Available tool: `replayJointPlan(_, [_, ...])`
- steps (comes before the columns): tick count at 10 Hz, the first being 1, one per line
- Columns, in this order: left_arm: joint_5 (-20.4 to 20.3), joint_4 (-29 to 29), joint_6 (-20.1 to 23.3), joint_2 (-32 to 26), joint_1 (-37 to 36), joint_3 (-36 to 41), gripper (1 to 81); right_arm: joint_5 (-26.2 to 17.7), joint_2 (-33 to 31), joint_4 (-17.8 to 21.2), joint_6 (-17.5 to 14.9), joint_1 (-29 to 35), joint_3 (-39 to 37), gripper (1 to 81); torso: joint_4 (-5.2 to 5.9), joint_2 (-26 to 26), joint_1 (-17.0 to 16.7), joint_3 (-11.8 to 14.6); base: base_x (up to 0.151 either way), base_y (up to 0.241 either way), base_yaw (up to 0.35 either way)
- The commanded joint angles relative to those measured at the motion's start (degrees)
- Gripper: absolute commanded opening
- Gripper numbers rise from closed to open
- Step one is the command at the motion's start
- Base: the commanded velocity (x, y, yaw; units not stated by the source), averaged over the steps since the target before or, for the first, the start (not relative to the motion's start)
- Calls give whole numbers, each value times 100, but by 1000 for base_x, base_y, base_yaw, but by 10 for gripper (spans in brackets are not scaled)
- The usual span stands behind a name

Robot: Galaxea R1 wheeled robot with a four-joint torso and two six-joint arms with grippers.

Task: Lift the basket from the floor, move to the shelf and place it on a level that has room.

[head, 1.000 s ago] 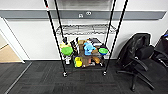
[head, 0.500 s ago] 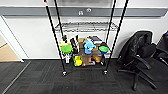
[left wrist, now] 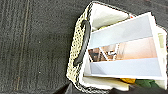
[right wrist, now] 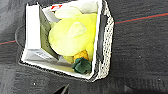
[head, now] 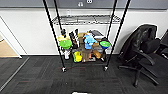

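Directly under both our wrist cameras sits the basket (right wrist: 67,42), over the dark carpet floor (right wrist: 140,50); both pincers are spread, neither pinching its dark handles. We judge the nearest risk to be a tilt: the load is piled high and loose, so an uneven lift could tip it out. Inside lie a yellow plush toy (right wrist: 72,37), a green item (right wrist: 81,65) and a large flat printed box (left wrist: 125,47) standing on edge at the left side. Farther ahead stands the shelf (head: 85,40), its lower tier crowded with green bowls (head: 65,44) and a blue toy (head: 88,41); the wire level (head: 86,19) above looks free. Its thin poles and the office chair (head: 145,52) beside it could snag the basket.
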Motion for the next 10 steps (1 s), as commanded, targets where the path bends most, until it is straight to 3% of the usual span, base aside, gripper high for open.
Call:
replayJointPlan(1, [448, 7, 5, -88, -749, 1, 811, -396, 25, 72, 7, 610, 40, 811, 0, -549, 354, 9, 0, 0, 0])
replayJointPlan(8, [667, 77, 5, 149, -943, -386, 811, -431, 78, 186, 7, 865, 31, 811, 0, -1933, 1222, -77, 0, 0, 0])
replayJointPlan(10, [667, 77, 5, 175, -951, -386, 811, -431, 78, 283, 7, 900, -13, 811, 0, -2300, 1452, -556, 0, 0, 0])
